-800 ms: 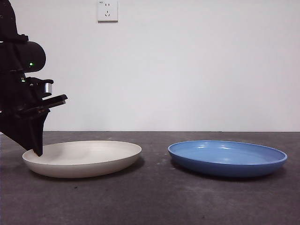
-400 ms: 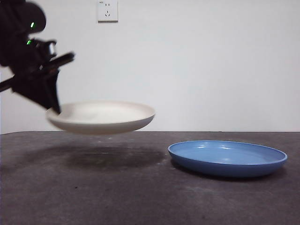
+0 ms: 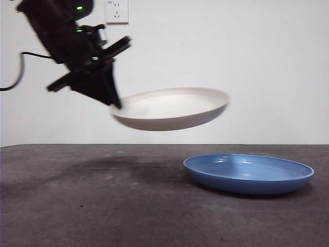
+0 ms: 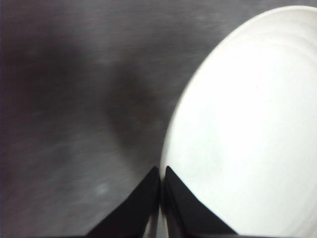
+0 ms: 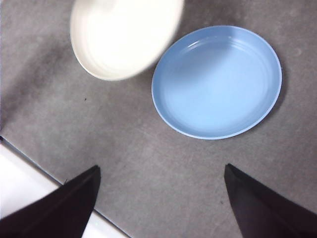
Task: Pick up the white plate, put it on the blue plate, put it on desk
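Black jaws of the left gripper (image 4: 160, 191) pinched tight on the rim of the white plate (image 3: 172, 109), one jaw over the inside, one under the lip, seen closely in the left wrist view with almost no gap between them. Held at the plate's near-arm edge (image 3: 114, 105) in the front view, with the dark arm slanting down from the upper corner of that view. Carried clear in the air, well above the desk (image 3: 103, 206), tilted a little with the far rim higher than the gripped side. Cast a soft dark shadow on the desk beneath. Hung partly over the nearer edge of the blue plate (image 3: 249, 174), not touching it, high above it. Sat flat on the desk, that blue plate, glossy and with nothing in it, as shown in the right wrist view too (image 5: 218, 82), with the white plate (image 5: 124, 37) blurred beside it and overlapping its edge in that picture. Spread wide apart, jaws of the right gripper (image 5: 161, 198), holding nothing, high above the desk and back from both plates. Mounted on the pale wall behind, a white socket (image 3: 117, 11).
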Available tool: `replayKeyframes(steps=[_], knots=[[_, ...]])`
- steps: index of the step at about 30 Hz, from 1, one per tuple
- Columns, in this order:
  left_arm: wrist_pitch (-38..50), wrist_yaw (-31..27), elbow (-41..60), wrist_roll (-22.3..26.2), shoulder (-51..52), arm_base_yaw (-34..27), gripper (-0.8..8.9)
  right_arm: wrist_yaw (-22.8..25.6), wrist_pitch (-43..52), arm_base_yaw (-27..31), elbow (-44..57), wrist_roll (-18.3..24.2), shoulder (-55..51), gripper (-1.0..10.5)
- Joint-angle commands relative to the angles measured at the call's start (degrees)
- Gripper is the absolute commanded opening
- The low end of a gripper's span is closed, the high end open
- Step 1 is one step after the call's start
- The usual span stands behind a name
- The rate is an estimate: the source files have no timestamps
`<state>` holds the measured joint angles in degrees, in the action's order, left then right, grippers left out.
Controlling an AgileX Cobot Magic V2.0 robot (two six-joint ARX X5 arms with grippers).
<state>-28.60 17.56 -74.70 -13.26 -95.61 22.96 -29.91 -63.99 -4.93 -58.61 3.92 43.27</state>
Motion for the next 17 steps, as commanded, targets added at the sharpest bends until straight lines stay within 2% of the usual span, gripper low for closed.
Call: replayKeyframes(steps=[1,7,17], knots=[[0.8,0.2,-2.9,-2.6,-3.7,2.1,0.09,0.0,0.6,-0.2,-1.1,-1.6,0.4,4.0],[0.6,0.2,-9.6,-4.4,-11.3,6.4,0.09,0.0,0.5,-0.2,-1.1,-2.1,0.3,4.0],[-5.1,-1.5,-23.6,-4.3,-25.2,11.2,0.09,0.2,0.5,-0.2,-1.1,-2.5,0.0,4.0]])
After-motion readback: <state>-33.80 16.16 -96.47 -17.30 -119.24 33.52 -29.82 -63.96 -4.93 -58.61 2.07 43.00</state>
